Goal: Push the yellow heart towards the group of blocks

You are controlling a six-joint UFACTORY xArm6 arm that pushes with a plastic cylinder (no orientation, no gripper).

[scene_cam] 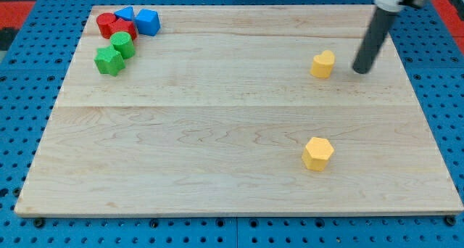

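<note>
The yellow heart [323,63] lies on the wooden board at the view's upper right. My tip [359,70] rests on the board just to the right of the heart, a small gap apart from it. The group of blocks sits at the view's top left: a red cylinder [106,24], a red block [125,29], a blue triangle-like block [125,16], a blue block [148,22], a green cylinder-like block [122,44] and a green star [109,61].
A yellow hexagon [317,154] lies alone at the view's lower right. The wooden board [217,132] rests on a blue pegboard surface [29,74] that surrounds it on all sides.
</note>
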